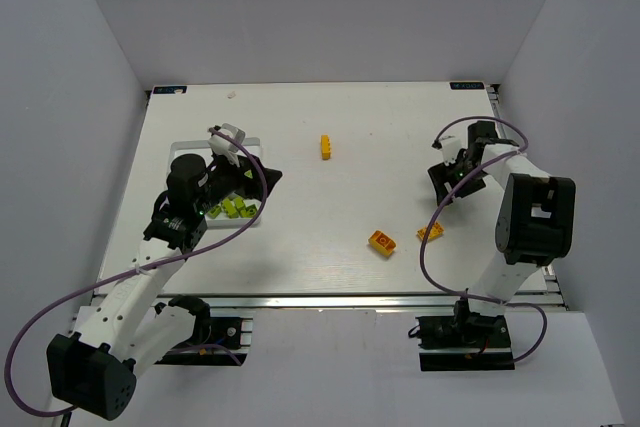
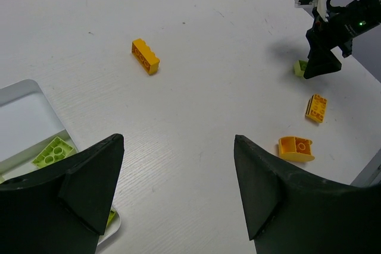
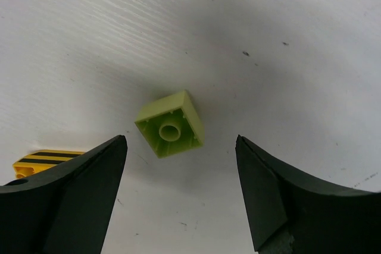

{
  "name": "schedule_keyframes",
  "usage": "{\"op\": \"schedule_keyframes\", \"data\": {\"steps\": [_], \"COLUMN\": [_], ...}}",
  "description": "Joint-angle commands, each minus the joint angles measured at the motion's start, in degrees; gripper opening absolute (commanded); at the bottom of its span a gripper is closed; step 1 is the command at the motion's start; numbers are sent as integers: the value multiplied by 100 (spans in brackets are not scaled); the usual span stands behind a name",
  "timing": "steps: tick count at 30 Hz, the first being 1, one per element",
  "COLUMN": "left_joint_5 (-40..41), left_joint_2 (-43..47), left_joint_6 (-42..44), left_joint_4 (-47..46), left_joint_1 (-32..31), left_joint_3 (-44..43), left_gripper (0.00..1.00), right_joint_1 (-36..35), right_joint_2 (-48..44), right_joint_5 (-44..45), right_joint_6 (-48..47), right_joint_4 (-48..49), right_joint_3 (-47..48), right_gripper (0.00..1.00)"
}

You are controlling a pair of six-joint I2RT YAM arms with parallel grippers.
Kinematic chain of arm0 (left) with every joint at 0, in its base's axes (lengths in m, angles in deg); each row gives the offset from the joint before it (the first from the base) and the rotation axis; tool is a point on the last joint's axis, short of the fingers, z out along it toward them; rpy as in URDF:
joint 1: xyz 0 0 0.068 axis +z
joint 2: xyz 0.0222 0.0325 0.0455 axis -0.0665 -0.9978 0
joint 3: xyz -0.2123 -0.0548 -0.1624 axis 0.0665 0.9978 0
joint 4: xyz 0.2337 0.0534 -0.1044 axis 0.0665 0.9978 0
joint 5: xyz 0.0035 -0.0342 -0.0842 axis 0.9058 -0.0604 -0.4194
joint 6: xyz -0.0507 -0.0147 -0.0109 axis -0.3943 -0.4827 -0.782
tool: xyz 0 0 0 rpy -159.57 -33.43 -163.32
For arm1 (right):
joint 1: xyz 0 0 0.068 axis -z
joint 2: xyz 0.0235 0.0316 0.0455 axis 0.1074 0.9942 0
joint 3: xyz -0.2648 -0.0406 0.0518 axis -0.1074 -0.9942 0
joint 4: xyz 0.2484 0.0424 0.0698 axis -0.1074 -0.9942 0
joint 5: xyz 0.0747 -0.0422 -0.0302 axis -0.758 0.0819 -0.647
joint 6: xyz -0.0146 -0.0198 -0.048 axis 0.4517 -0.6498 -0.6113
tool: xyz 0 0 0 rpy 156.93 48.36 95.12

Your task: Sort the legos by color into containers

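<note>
Stripes of black mark yellow brick [image 3: 41, 162].

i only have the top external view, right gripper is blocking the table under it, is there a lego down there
Observer: Yes. The right wrist view shows one lime green lego lying on the table inside the open right gripper, touching neither side.
Operator: studs up or down
Observer: Down. Its hollow underside, with the round tube in the middle, faces the camera.
Operator: left gripper carrying anything
Observer: No. In the left wrist view the left gripper is open, with nothing held between its two sides.
</note>
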Motion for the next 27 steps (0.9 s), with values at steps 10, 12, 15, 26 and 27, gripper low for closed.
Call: {"op": "schedule_keyframes", "data": {"steps": [10,12,15,26,27], "left_joint_5": [98,125,160,1247,1389], "left_joint_2": [64,64,99,1117,1223], "left_joint_6": [99,99,108,117,134], "left_joint_4": [67,67,84,-153,-205], "left_joint_1": [-18,-18,-18,35,35], "left_joint_3": [-256,-256,-256,68,156], "left_gripper": [84,84,84,84,84], "right_joint_1": [5,-21,-65,-3171,-3341], "right_joint_2": [465,422,202,200,384], "right_joint_5": [-428,-323,-471,-1052,-1078], "right_joint_6": [-209,-253,-306,193,265], "right_joint_4": [-148,-52,-78,-482,-473], "right_joint_3": [296,217,234,2402,2683], "right_gripper": [50,35,12,2,2]}}
